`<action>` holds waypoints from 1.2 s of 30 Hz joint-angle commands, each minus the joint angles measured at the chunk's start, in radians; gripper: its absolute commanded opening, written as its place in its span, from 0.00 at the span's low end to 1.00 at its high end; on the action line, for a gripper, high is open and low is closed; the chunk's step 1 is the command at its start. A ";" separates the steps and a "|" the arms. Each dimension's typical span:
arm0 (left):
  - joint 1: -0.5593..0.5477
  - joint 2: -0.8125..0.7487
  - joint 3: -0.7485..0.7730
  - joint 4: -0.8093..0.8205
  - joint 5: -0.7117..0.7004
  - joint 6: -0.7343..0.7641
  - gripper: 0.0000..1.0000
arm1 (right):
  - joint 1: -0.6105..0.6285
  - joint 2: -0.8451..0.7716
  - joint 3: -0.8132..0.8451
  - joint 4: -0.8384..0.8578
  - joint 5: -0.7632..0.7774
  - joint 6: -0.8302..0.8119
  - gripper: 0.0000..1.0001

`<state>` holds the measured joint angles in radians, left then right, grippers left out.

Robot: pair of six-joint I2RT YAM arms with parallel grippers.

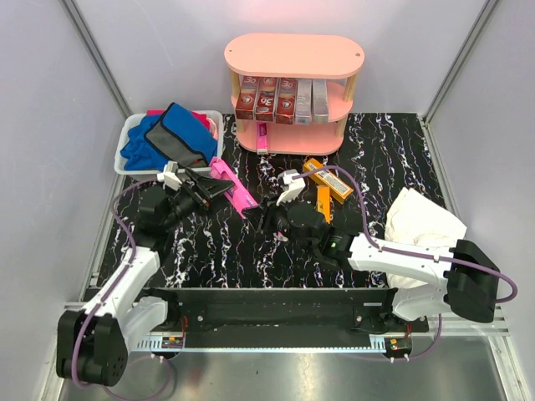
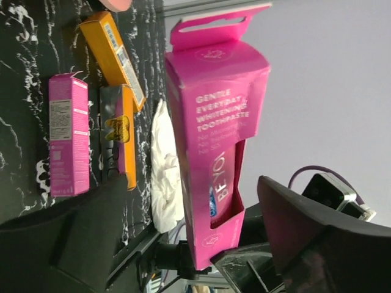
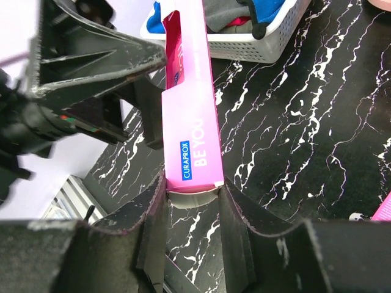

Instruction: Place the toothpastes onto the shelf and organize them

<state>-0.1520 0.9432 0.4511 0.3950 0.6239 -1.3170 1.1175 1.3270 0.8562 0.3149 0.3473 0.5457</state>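
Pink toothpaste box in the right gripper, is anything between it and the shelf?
Nothing visible lies on the table between the pink box and the shelf. The left gripper flanks the box with open fingers while the right gripper clamps it; the orange boxes lie aside.

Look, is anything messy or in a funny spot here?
Yes. Two orange cardboard toothpaste boxes lie crooked on the black marbled table, not on the salmon-pink three-tier shelf. One bright pink cardboard box hangs in mid-air, pinched in the jaws of the right gripper.
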 commanded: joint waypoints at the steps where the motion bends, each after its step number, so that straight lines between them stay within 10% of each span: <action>1: -0.009 -0.098 0.187 -0.358 -0.064 0.275 0.96 | -0.005 -0.041 0.009 0.055 -0.013 0.014 0.23; 10: -0.093 -0.193 0.432 -0.876 -0.414 0.634 0.99 | -0.142 -0.019 -0.034 0.131 -0.290 0.176 0.22; 22: -0.535 -0.051 0.666 -1.171 -1.111 0.754 0.99 | -0.462 0.277 -0.244 0.843 -0.763 0.700 0.19; 36: -0.557 -0.093 0.583 -1.093 -1.150 0.776 0.99 | -0.637 0.448 -0.207 0.848 -0.725 0.724 0.16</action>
<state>-0.7052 0.8745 1.0576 -0.7567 -0.4789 -0.5674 0.5297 1.7348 0.5911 1.0840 -0.3946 1.2484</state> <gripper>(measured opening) 0.987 0.384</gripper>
